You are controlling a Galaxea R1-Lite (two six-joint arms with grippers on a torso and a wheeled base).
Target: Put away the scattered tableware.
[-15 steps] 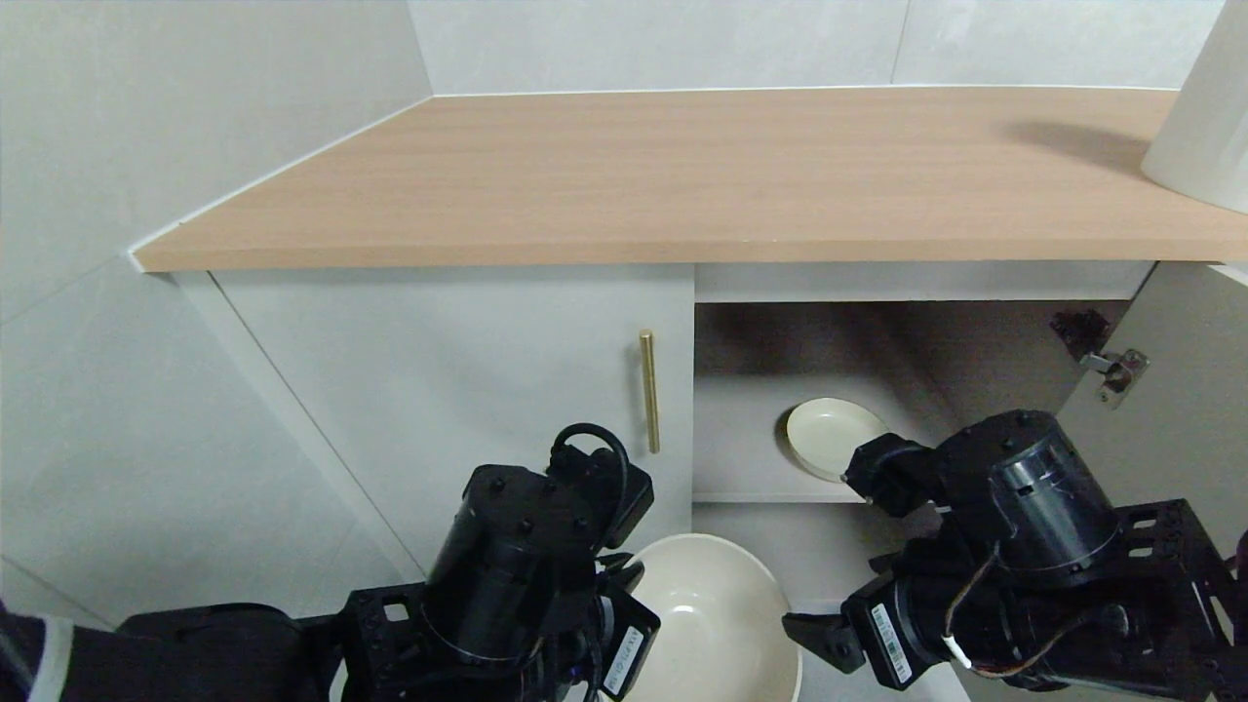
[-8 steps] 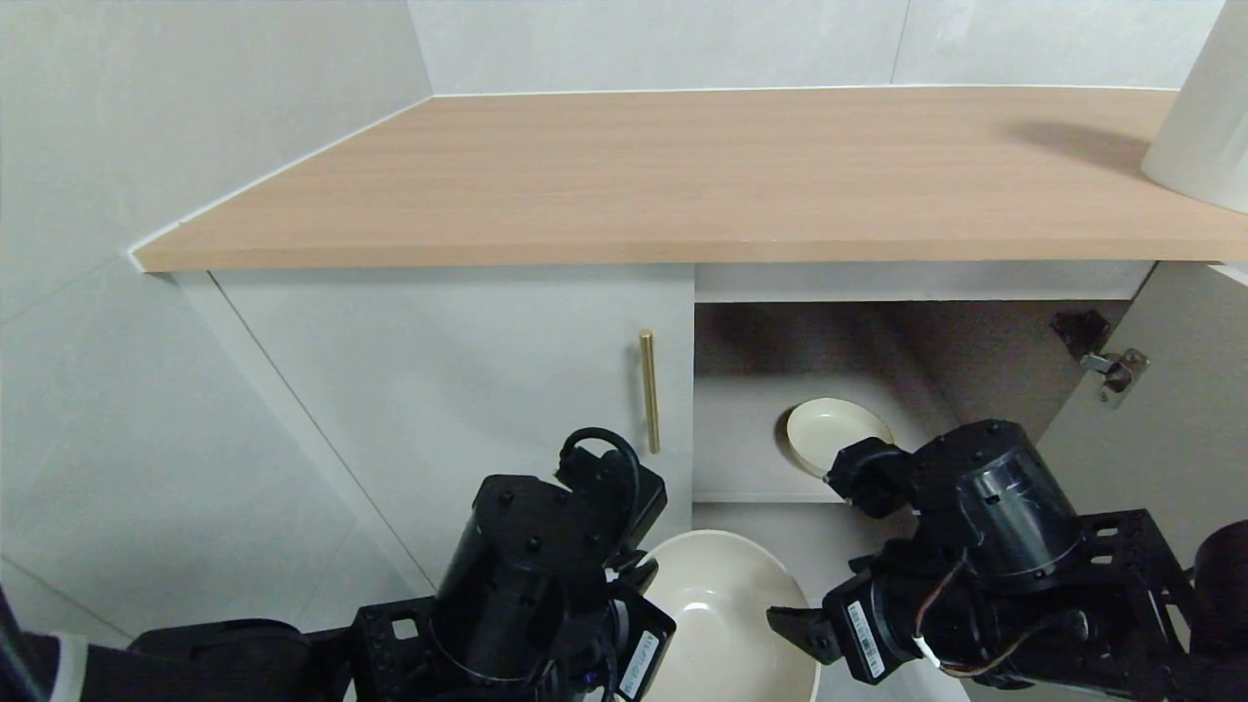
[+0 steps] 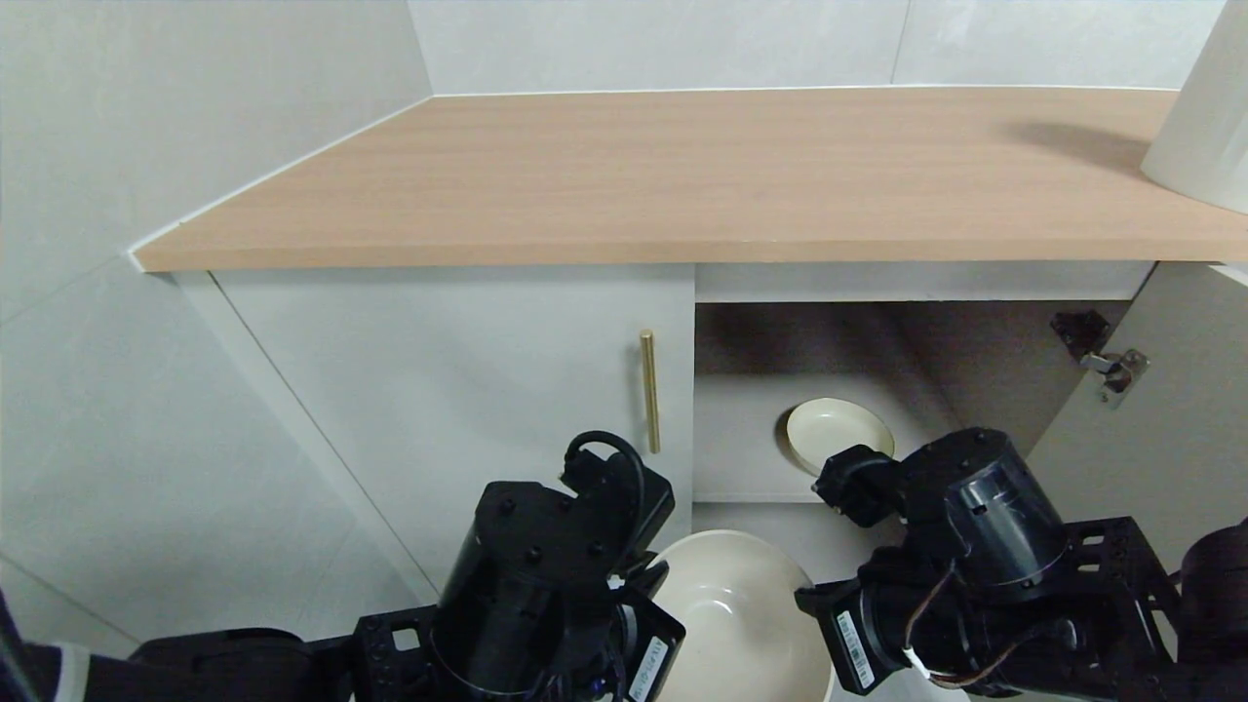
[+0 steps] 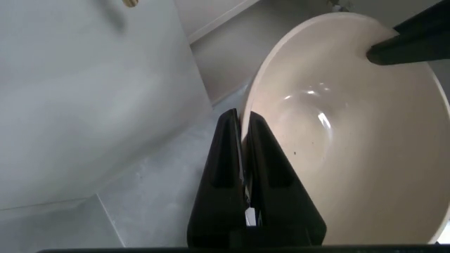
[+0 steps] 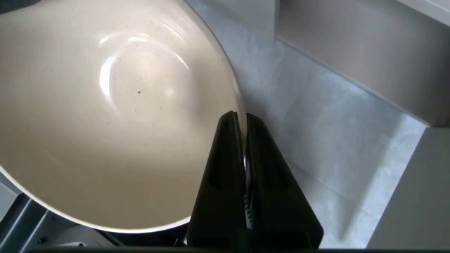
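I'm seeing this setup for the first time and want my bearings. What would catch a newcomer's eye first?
First comes the big cream bowl, low in the middle, pinched at opposite sides of its rim by the left gripper and the right gripper. It is held in front of the open cupboard. Next is the small dish lying on the cupboard's shelf, beneath the wooden countertop.
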